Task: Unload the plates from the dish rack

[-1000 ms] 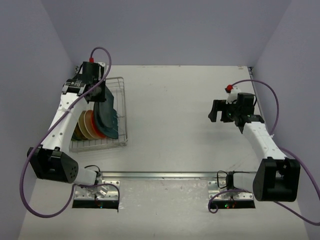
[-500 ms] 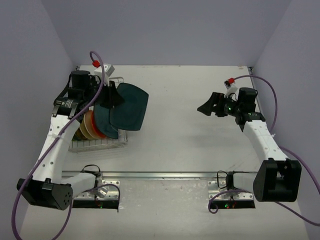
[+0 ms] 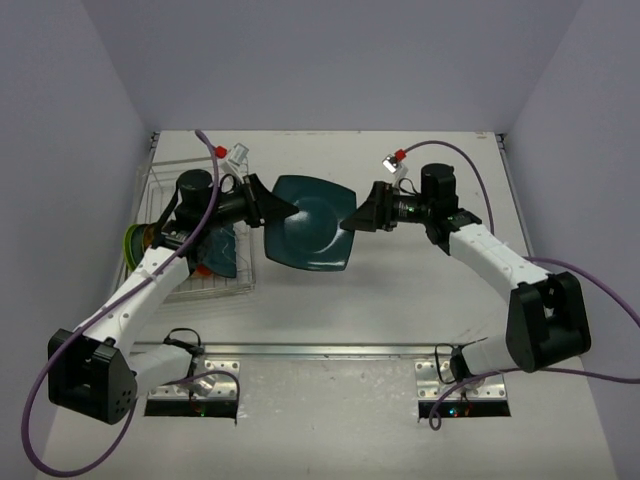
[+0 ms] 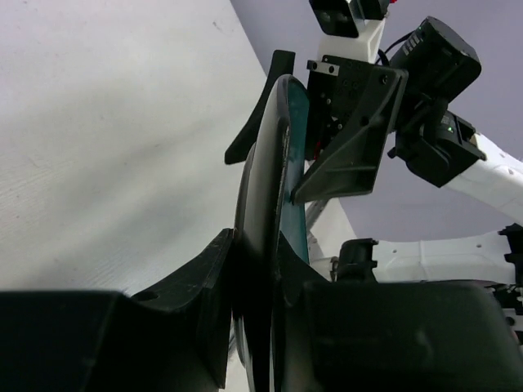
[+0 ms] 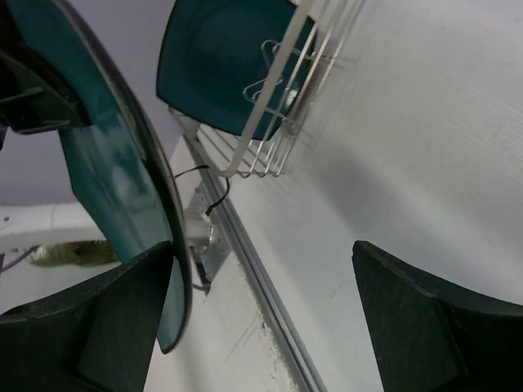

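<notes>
Above table [image 3: 420, 310], left hand [image 3: 274, 207] clamps teal plate [image 3: 312, 228]; right hand [image 3: 354, 221] open

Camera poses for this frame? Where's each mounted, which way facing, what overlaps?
Top external: above, behind the bases, looking down on the table; both arms show, dish rack left.
Left wrist: on left arm, looking past left end effector, shut on teal plate, toward right end effector.
Right wrist: on right arm, facing the dish rack; own open fingers frame the view.
Shared: all three show the teal plate.

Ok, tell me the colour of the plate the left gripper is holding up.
The plate is dark teal, clearest in the top external view.
</notes>
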